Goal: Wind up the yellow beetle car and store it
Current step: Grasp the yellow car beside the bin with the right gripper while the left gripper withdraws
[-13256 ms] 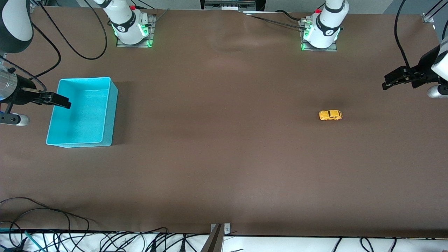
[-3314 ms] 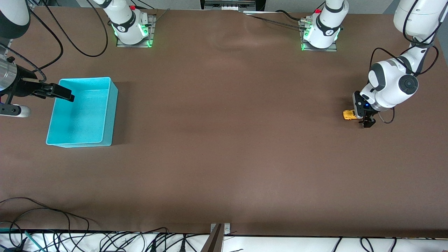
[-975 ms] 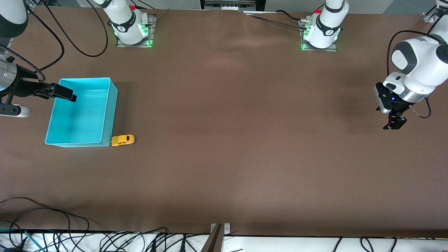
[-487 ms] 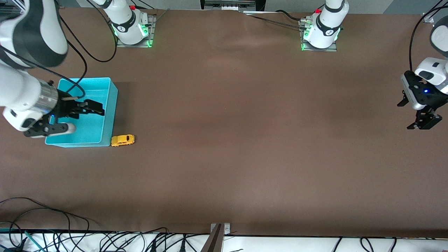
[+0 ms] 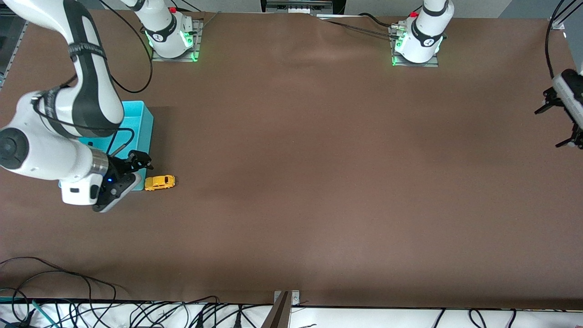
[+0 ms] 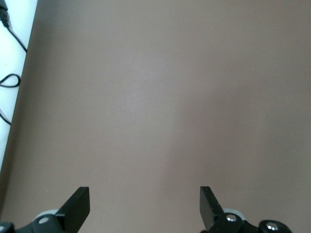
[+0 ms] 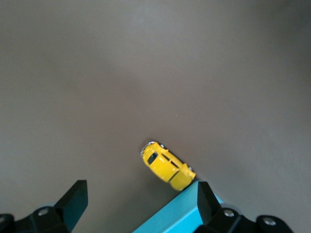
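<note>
- The car (image 5: 160,182) sits on its wheels on the brown table (image 5: 319,182), at middle left of the front frame, its tail touching the lower corner of the turquoise bin (image 5: 142,119).
- In my right wrist picture the car (image 7: 167,165) lies low and just right of centre, against the bin's edge (image 7: 180,217).
- My right gripper (image 5: 136,165) hangs over the bin's lower corner, just beside the car, fingers spread wide and holding nothing.
- My left gripper (image 5: 565,123) waits at the right edge of the front frame, over bare table, fingers (image 6: 77,206) wide apart and holding nothing.
</note>
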